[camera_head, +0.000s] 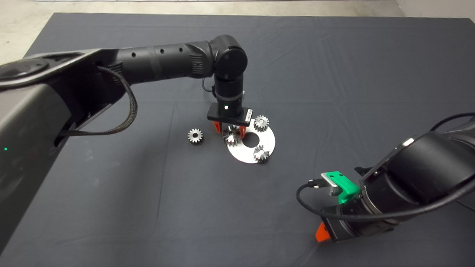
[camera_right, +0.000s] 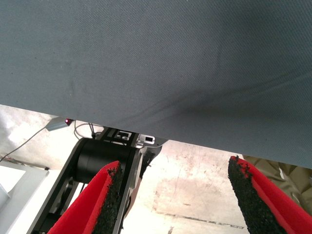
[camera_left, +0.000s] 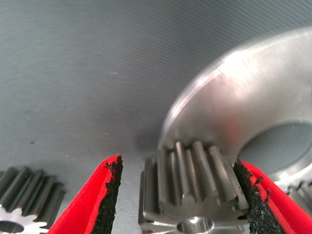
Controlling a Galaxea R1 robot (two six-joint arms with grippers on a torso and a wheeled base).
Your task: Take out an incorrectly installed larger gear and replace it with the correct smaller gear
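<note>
Two claws: left claw [camera_head: 231,128] spread around half-hidden larger gear [camera_left: 192,187], right claw [camera_right: 173,195] spread.

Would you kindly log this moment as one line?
left gripper: open around gear on disc | right gripper: open, parked

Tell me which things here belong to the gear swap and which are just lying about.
Part of the job:
left gripper, open around the larger gear
round plate under it
smaller gear, off on the mat

Just there:
two other small gears on the plate
right gripper, open, parked lower right
</note>
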